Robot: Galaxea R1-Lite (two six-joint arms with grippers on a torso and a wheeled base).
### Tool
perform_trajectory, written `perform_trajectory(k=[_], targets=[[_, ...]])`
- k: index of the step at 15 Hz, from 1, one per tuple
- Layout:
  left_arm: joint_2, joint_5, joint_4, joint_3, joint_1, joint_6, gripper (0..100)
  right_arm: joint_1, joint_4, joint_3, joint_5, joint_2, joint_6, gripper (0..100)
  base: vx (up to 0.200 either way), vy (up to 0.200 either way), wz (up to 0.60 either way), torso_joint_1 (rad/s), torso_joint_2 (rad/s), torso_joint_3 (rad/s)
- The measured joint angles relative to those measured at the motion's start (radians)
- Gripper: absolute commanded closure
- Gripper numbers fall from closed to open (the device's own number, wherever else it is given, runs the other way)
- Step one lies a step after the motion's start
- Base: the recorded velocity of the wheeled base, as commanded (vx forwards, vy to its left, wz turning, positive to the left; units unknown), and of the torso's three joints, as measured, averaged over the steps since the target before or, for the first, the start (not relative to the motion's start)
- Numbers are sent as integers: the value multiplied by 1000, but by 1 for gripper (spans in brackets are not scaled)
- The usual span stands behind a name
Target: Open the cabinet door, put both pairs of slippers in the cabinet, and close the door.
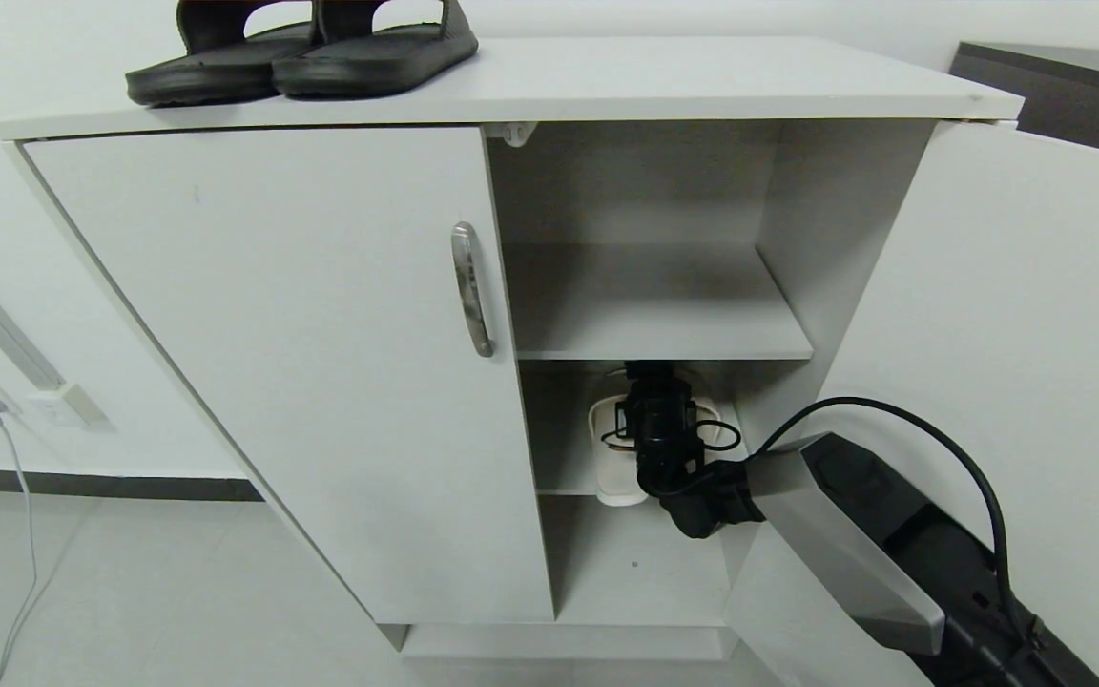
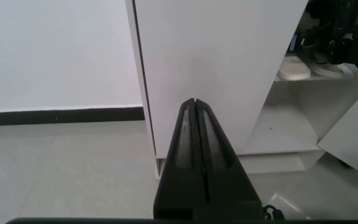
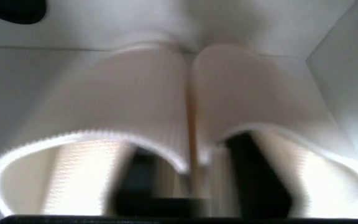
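In the head view the cabinet (image 1: 702,81) has its right door (image 1: 1017,334) open, white slippers (image 1: 610,458) on the middle shelf (image 1: 567,489) under the right tool (image 1: 656,410), and black slippers (image 1: 301,57) on top of the cabinet, unstowed — in the left wrist view the left tool (image 2: 194,106) is clenched, empty — while the right wrist view, close on the white slippers, doesn't tell me that tool's grip.

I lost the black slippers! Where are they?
In the head view, the black slippers sit on top of the cabinet, at its left end, above the closed left door.
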Motion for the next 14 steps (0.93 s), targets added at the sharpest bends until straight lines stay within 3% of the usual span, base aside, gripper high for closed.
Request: perform_trajectory(k=[7, 10, 14], targets=[[0, 0, 0, 0, 0, 0, 100, 12, -26, 83, -33, -24, -1, 0, 0, 0, 0, 0, 0, 0], [0, 0, 0, 0, 0, -1, 100, 39, -111, 240, -39, -85, -1, 0, 0, 0, 0, 0, 0, 0], [0, 0, 0, 0, 0, 1, 100, 87, -242, 550, -52, -215, 0, 0, 0, 0, 0, 0, 0, 0]])
